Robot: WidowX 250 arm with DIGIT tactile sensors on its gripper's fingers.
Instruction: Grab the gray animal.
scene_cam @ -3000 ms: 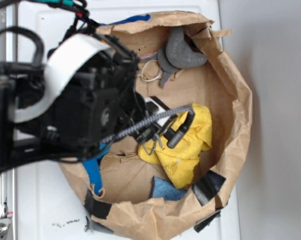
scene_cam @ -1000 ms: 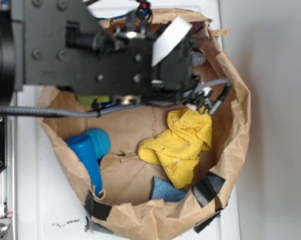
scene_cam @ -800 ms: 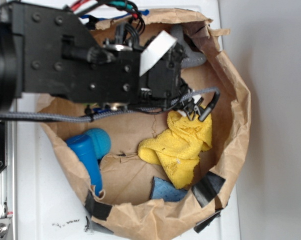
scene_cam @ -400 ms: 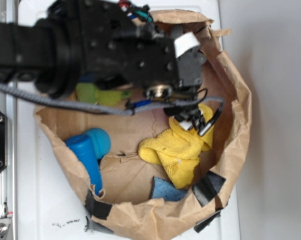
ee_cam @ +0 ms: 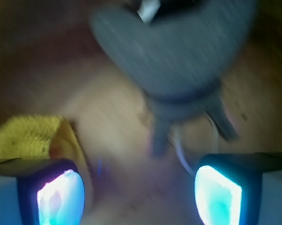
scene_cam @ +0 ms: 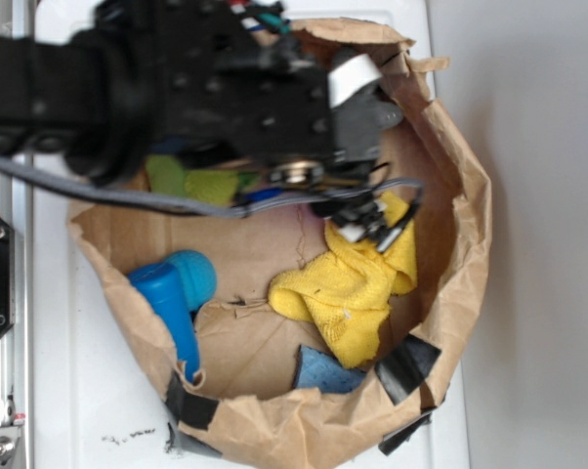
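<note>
Since three seconds ago, the black robot arm [scene_cam: 177,88] has been moved from the left middle of the crumpled brown paper bag [scene_cam: 465,244] up to its top rim, so that the blue plastic cylinder toy [scene_cam: 172,298] is uncovered now.

In the wrist view, the pincer [ee_cam: 138,187] is seen spread wide, with nothing between the two glowing blue fingertips [ee_cam: 60,193]. Beside the left one, the fuzzy yellow cloth [ee_cam: 31,136] is touched or nearly touched.

Further ahead, apart from the pincer and to the right of the middle between the jaws, the dark gray soft animal with a curved body [ee_cam: 178,51] lies on the bag floor. It is judged light, soft and easily squeezed. The narrow part below the broad body, where the thin limbs begin, seems best for taking hold.
</note>
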